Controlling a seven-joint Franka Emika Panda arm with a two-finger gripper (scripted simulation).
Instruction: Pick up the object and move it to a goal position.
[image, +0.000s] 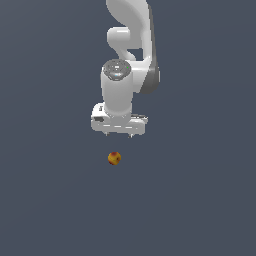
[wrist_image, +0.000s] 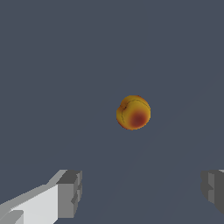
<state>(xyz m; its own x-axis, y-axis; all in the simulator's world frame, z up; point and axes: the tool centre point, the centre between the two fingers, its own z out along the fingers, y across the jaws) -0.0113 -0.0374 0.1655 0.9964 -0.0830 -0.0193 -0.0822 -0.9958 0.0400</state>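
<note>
The object (image: 114, 158) is a small yellow-orange ball with red patches, lying on the flat grey ground in the exterior view. My white gripper (image: 119, 135) hangs above it, a little toward the exterior view's right, and does not touch it. In the wrist view the object (wrist_image: 133, 113) shows whole against the grey ground. The two grey fingertips (wrist_image: 70, 194) stand far apart, so the gripper (wrist_image: 142, 190) is open, with nothing between its fingers.
The white arm (image: 131, 45) rises from the gripper to the frame's top edge. Plain dark grey ground (image: 200, 200) surrounds the ball on all sides.
</note>
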